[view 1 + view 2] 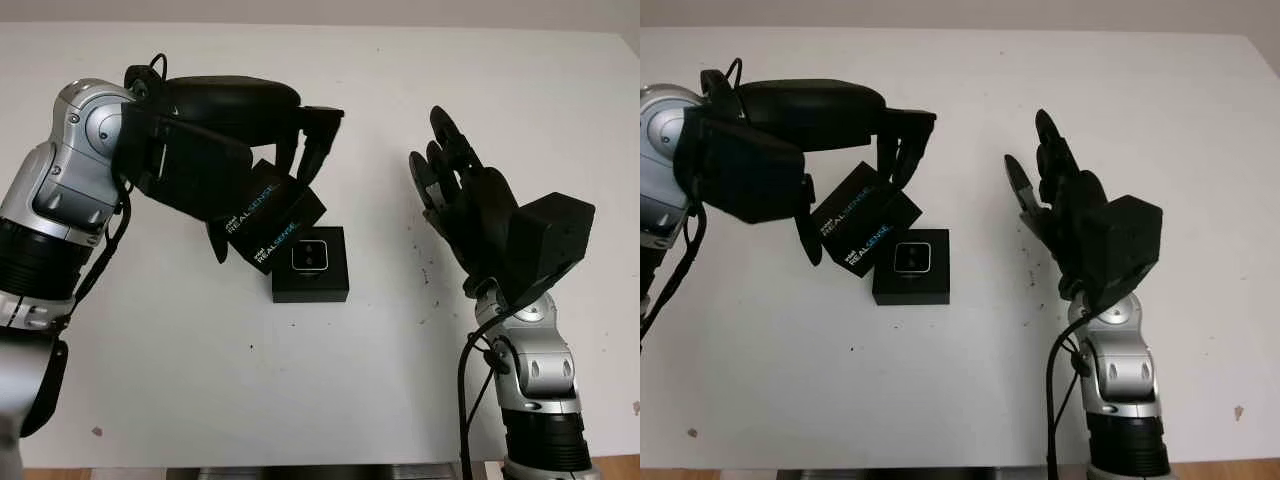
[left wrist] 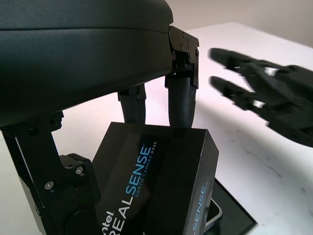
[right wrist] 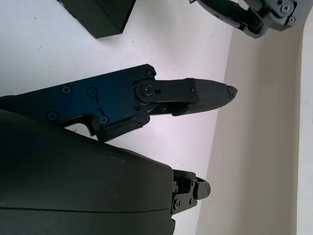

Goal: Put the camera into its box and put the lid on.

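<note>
Left hand (image 1: 262, 150) clamped around the black lid (image 1: 272, 216) marked REALSENSE, tilted, raised off the white tabletop (image 1: 400, 380) and overlapping the upper-left edge of the box (image 1: 311, 264). Camera (image 1: 310, 256) seated inside the box, lens face up, near the tabletop's middle. Right hand (image 1: 462, 195) open, holding nothing, raised well to the right of the box.

Lid (image 1: 268, 222) upper-left part hidden behind left hand (image 1: 262, 120); can't tell thumb contact. Box (image 1: 311, 266) left edge covered by lid, so touching or just above: unclear. Camera (image 1: 310, 257) detail too small. Right hand (image 2: 266, 95) blurred in left wrist view.
</note>
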You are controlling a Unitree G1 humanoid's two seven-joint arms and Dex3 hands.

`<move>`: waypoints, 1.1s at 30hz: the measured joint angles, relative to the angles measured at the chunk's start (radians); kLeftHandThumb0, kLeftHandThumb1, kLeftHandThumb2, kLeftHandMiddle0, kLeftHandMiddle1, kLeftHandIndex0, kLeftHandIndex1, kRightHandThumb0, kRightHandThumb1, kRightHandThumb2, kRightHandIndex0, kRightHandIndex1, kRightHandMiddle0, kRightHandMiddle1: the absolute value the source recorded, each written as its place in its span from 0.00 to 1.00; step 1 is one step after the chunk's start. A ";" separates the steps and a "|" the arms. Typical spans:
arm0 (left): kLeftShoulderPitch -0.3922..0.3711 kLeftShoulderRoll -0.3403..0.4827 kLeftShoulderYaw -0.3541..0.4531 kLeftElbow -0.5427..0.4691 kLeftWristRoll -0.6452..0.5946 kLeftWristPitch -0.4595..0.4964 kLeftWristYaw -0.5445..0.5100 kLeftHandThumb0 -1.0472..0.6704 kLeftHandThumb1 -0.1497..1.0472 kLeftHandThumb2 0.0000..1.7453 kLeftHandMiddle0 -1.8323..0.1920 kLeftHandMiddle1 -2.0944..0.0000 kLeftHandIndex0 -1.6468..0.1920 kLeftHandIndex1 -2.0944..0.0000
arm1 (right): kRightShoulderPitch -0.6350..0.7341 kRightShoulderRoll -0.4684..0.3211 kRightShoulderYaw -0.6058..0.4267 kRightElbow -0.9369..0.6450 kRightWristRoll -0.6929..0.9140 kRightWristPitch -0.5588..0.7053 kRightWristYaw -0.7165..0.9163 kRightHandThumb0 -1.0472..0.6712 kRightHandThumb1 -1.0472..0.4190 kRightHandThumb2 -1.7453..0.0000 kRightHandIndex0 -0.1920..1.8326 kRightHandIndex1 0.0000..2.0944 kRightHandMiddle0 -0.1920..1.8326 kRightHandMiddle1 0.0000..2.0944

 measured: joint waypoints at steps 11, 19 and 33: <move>-0.015 0.017 -0.034 0.102 0.187 -0.472 0.162 0.41 1.00 0.16 0.72 0.00 0.84 0.00 | 0.006 0.007 0.001 0.000 -0.008 -0.005 -0.006 0.21 0.00 0.80 0.08 0.03 0.12 0.03; -0.063 0.017 -0.063 0.190 0.265 -0.684 0.225 0.47 1.00 0.08 0.81 0.08 0.88 0.11 | 0.011 0.012 0.012 -0.003 -0.015 0.013 -0.020 0.21 0.00 0.80 0.09 0.03 0.12 0.03; -0.114 -0.053 -0.100 0.300 0.172 -0.659 0.198 0.40 1.00 0.16 0.72 0.00 0.84 0.00 | 0.024 0.025 0.015 -0.019 -0.026 0.042 -0.038 0.21 0.00 0.80 0.09 0.03 0.12 0.03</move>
